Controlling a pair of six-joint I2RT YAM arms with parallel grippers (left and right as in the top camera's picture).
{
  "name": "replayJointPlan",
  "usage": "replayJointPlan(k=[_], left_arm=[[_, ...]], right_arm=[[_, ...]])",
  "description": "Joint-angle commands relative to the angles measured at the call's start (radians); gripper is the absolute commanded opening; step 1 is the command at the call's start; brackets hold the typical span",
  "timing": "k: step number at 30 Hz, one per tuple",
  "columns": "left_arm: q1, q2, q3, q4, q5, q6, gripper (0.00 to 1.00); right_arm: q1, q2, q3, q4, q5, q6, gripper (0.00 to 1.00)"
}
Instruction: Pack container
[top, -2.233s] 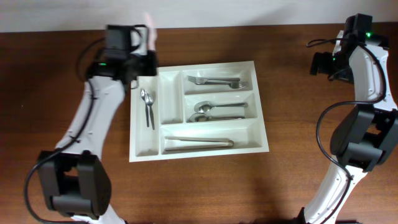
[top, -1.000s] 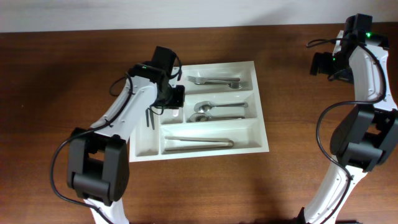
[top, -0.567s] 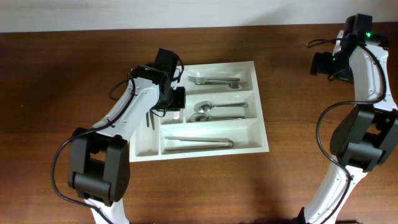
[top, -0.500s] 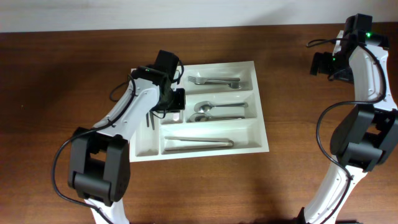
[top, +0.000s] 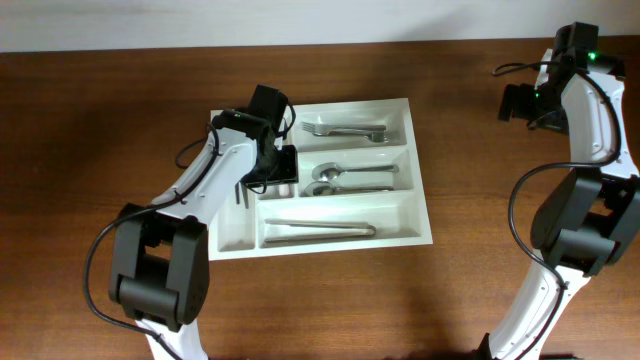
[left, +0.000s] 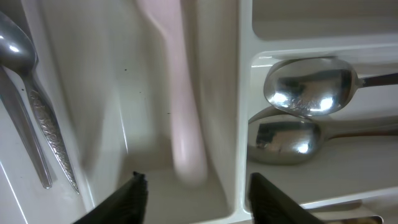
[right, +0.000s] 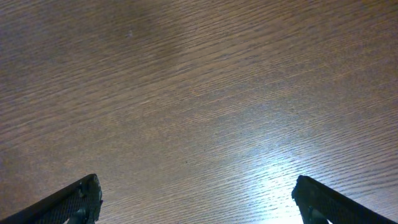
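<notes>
While both jaws hang spread, the tray (top: 420, 190) looks light, stiff and slick. Best gripped at its rim.

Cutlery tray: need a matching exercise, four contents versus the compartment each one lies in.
Contents:
1. forks
2. large spoons
3. pink utensil
4. small spoons

Compartments of the tray, as the overhead view shows them:
A. middle long one
B. leftmost narrow one
C. top long one
D. second narrow one, under the left gripper

Pairs: 1-C, 2-A, 3-D, 4-B
</notes>
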Motion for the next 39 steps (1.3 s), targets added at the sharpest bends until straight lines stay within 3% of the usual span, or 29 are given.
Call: replayJointPlan(k=[1,6,15,16,18,31,39], left_arm=[[0.003,0.009,-0.007,0.007,-0.010,-0.003,0.61],[0.013,0.009,0.005,0.029,-0.086,-0.003,0.69],[0.164,0.009,0.167,0.021,-0.097,-0.003,0.87],[0.187,0.009,0.185,0.021,-0.098,-0.003,0.95],[0.247,0.009,0.229,0.017,-0.098,0.002,1.00],[0.521,0.009,0.280,0.016,-0.157,0.001,0.99],[0.570,0.009,0.279,0.006,-0.157,0.001,0.99]], right_arm=[[-0.002,-0.038,0.017,0.000,-0.005,-0.006,0.99],[-0.002,-0.038,0.017,0.000,-0.005,-0.006,0.99],[-0.002,-0.038,0.017,0.000,-0.005,-0.006,0.99],[-0.002,-0.038,0.017,0.000,-0.005,-0.006,0.99],[-0.002,-0.038,0.017,0.000,-0.005,-0.006,0.99],[-0.002,-0.038,0.017,0.000,-0.005,-0.006,0.99],[-0.002,-0.038,0.017,0.000,-0.005,-0.006,0.99]])
